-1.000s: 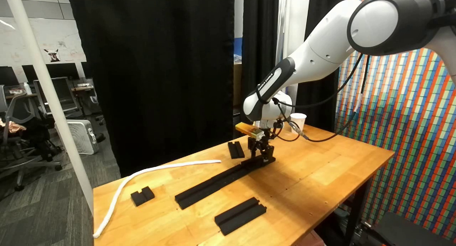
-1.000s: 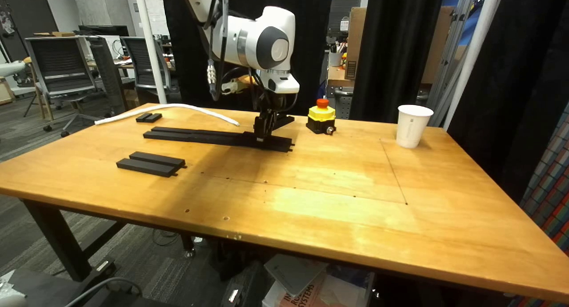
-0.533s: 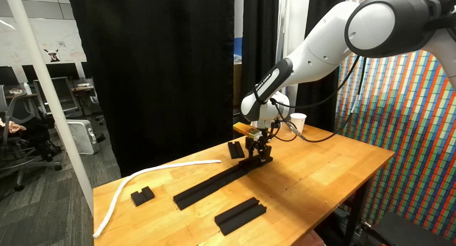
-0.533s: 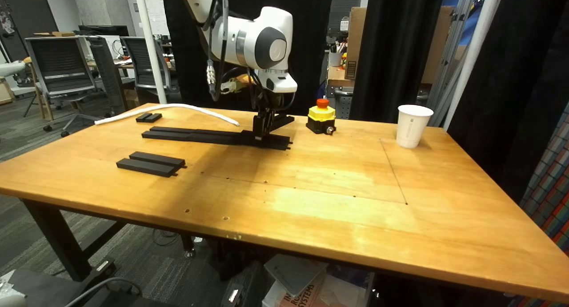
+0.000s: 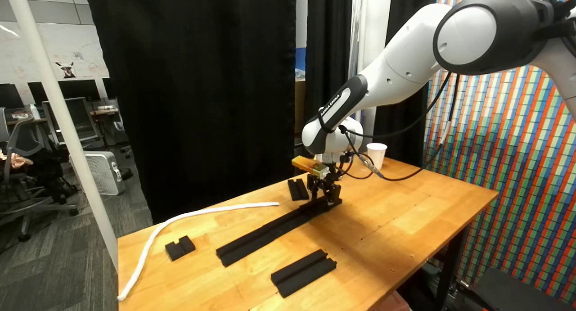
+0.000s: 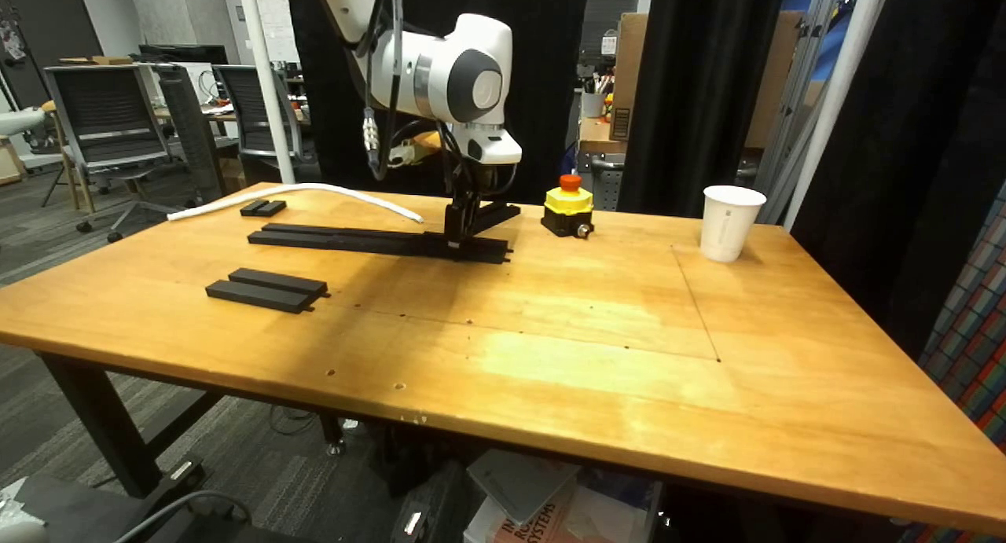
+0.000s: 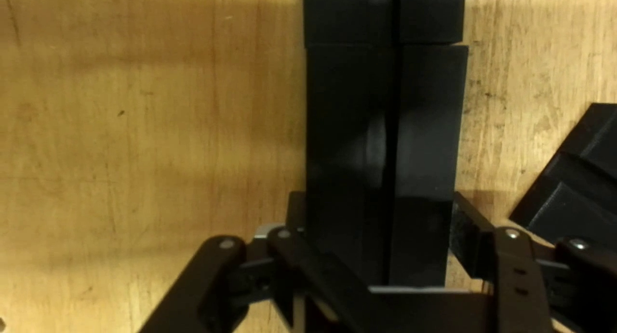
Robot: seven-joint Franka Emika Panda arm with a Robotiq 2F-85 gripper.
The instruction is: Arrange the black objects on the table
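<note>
Black blocks are laid end to end in a row on the honey-coloured table, and the end block is held by the gripper, one finger being set against each long side. Between it and the next block only a thin seam is shown in the wrist view, with a slight step along one edge. Close by, an angled block is placed just beside the gripper, on the right of the wrist view; it is partly covered there by the gripper, and whether the two are touching cannot be told. Bare wood is seen between it and the row. Well apart from the gripper, a grooved slab is set roughly parallel to the row, and a short block is placed between the row and a white cord, which is curved across the table in both exterior views. Near the angled block, in an exterior view, a red-topped yellow box is seen, and farther off, near a corner, a white cup is stood upright.
</note>
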